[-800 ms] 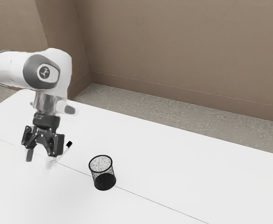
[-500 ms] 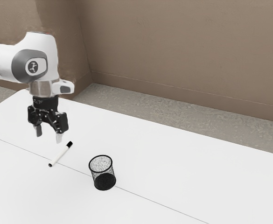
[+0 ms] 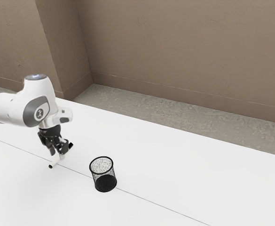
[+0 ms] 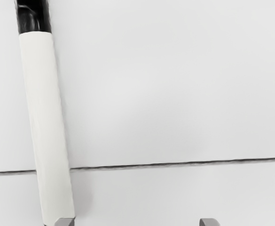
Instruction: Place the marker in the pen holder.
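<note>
The marker (image 4: 48,117) lies flat on the table (image 3: 198,169), left of centre in the exterior view. The gripper (image 3: 57,156) is spread wide just over it, holding nothing. In the wrist view the marker lines up with one fingertip (image 4: 65,222), off the middle of the gap, so lowering straight down could pin it or make it roll. The holder (image 3: 106,183) stands upright nearby, lower centre; a sideways swing could tip it. Bare tabletop stretches to the exterior view's right; the far edge is well apart.
</note>
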Tool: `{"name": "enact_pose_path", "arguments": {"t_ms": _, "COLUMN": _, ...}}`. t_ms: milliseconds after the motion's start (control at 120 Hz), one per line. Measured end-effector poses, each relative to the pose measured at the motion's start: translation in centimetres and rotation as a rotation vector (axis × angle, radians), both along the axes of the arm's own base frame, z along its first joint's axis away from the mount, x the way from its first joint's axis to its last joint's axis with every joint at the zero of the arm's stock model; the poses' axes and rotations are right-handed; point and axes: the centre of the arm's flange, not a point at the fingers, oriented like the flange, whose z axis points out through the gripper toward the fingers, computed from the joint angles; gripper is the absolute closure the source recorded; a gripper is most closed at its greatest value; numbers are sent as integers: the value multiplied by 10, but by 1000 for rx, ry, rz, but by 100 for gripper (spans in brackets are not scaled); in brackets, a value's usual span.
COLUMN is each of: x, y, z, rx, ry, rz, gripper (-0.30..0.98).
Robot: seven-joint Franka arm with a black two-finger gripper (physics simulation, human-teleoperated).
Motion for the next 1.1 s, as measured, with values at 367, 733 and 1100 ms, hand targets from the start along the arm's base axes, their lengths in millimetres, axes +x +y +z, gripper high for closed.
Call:
{"name": "enact_pose_path", "arguments": {"t_ms": 367, "x": 35, "y": 18, "z": -28, "rx": -4, "ry": -81, "rz": -60, "gripper": 48}}
{"name": "enact_pose_path", "arguments": {"t_ms": 733, "x": 35, "y": 27, "z": -46, "rx": -13, "ry": -90, "rz": -95, "gripper": 49}}
{"name": "enact_pose_path", "arguments": {"t_ms": 1100, "x": 62, "y": 54, "z": -54, "rx": 13, "ry": -112, "rz": -108, "gripper": 49}}
